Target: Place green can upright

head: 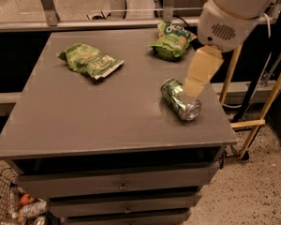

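Observation:
The green can [179, 99] lies on its side on the right part of the grey table [84, 121], with its silver top facing the front right corner. My gripper [195, 76] comes in from the upper right under the white arm [234, 13]. Its tan tip hangs in front of the can's right side in the view and covers a small part of it. I cannot tell whether it touches the can.
Two puffy green snack bags lie on the table, one at the back left [90, 60] and one at the back right [172, 41]. Drawers [122, 184] sit under the tabletop. A wire basket [18, 207] is at the bottom left. Yellow poles [253, 125] stand to the right.

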